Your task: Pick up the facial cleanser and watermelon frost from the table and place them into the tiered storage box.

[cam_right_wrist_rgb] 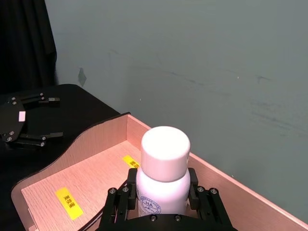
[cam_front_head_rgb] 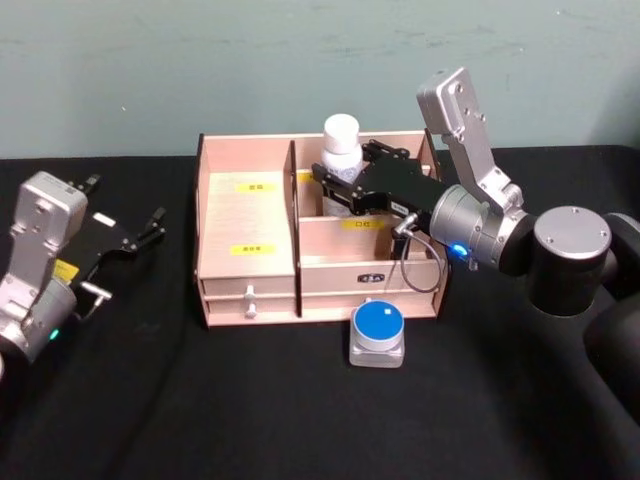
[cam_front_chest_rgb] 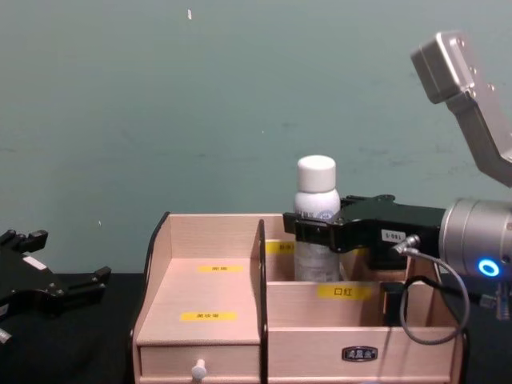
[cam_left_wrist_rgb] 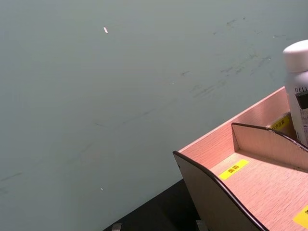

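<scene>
Currently pinching the facial cleanser (cam_front_head_rgb: 341, 135) with the right gripper (cam_front_head_rgb: 338, 188), holding it upright in the far right compartment of the tiered storage box (cam_front_head_rgb: 245, 215). Leaving the watermelon frost (cam_front_head_rgb: 378, 325) sitting on the table (cam_front_head_rgb: 200, 420) just near of the box's right front. Idling the left gripper (cam_front_head_rgb: 128, 198) at the left, fingers spread.

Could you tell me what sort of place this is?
Probably a robotics lab bench: a black-covered table, a labelled tiered storage box, the right end effector gripping a white bottle, left end effector idle.
</scene>
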Motion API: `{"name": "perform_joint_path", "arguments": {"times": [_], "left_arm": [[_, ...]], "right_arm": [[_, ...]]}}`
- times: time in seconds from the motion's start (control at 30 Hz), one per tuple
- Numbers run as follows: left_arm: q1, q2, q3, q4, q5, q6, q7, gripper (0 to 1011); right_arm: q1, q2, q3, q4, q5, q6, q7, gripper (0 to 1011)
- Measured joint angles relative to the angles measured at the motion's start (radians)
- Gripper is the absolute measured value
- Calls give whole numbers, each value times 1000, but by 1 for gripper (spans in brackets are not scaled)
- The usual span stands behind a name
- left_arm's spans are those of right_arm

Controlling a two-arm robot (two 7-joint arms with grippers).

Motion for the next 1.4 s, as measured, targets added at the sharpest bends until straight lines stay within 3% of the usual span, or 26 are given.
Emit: {"name": "perform_joint_path", "arguments": {"times": [1.4], "left_arm": [[0,0,0,0,0,0,0,1001]], "right_arm": [[5,-8,-14,23,-24,27,-1,612]]}}
